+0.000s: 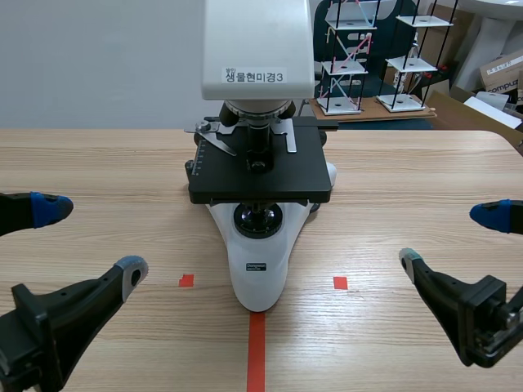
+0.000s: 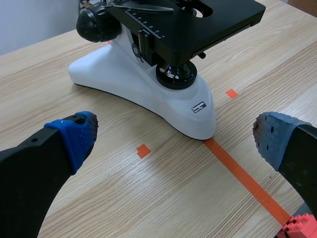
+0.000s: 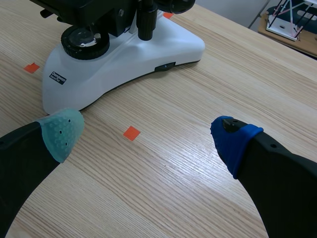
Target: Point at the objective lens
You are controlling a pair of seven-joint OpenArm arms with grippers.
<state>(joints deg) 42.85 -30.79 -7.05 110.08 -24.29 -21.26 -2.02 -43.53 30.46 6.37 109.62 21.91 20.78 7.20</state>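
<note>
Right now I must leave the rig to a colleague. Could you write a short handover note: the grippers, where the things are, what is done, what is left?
Left gripper: open, holding nothing, low over the table, to the near left of the microscope.
Right gripper: open, holding nothing, to the near right of the microscope.
Microscope: upright at the table's middle. The objective lens hangs under the white head, above the black stage.
Done: nothing yet. Neither gripper points at the lens.
Left: raise one gripper and aim it at the objective lens.

Wooden table [image 1: 98, 171], white tiered rod models [image 1: 343, 68] (beyond its far edge)
</note>
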